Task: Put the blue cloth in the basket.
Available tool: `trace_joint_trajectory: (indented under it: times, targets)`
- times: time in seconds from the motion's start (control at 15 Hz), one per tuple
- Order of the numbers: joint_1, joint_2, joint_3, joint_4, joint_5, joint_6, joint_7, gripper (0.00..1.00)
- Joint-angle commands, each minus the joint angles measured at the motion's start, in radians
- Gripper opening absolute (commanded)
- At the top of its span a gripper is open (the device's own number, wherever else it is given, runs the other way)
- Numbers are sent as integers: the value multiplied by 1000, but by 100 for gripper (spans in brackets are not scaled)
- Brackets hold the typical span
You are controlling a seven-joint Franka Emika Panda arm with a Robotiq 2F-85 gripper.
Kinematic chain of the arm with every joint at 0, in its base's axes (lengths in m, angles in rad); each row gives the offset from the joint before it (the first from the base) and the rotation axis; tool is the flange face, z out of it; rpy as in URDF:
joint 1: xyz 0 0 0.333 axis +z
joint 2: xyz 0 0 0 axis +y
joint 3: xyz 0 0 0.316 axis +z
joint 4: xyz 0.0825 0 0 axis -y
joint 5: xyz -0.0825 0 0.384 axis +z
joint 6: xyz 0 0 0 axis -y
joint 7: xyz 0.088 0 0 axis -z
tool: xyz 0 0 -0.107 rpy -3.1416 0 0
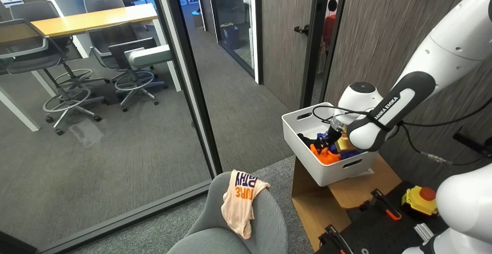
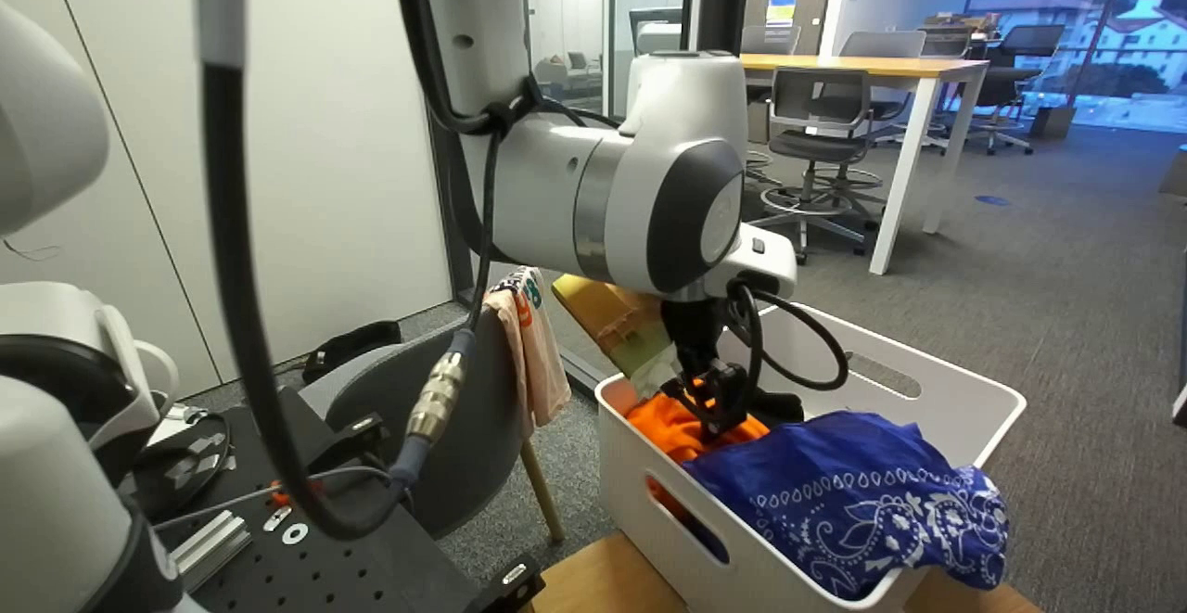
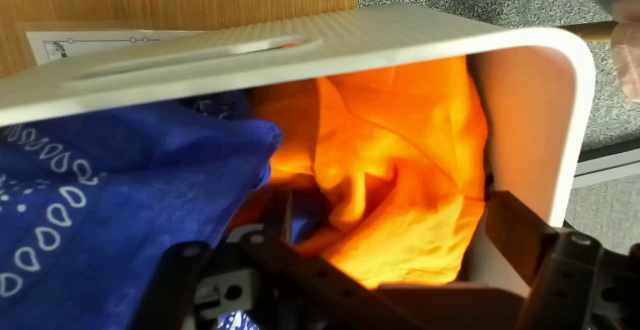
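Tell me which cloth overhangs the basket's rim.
The blue cloth with white print: it droops over the rim of the basket. The orange cloth lies inside; the peach cloth hangs on the grey chair.

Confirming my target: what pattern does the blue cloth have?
Blue cloth: white teardrops and leafy shapes, clearest in an exterior view.

A bandana [image 2: 835,492] is lying beside another cloth [image 2: 670,425] in a basket [image 2: 760,581] on a table [image 2: 603,576], and is partly hanging outside.

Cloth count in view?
3 at least: the blue cloth, in the basket and over its rim; the orange cloth, inside; the peach cloth, over the back of the gray chair. More may be hidden; the black shape inside is unclear.
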Motion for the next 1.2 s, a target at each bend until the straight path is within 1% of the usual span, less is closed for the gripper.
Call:
trace_joint_trajectory:
  times: [0.0,0.2,0.4,0.73,1.13]
  targets:
    - [-77,2,84,22,70,-47,-78,100]
    - [-113,6,120,29,98,-72,-109,100]
    - [-139,12,141,30,111,-85,-126,100]
    - [-160,34,148,33,116,-86,-139,100]
    - [-166,71,144,42,110,-89,-139,100]
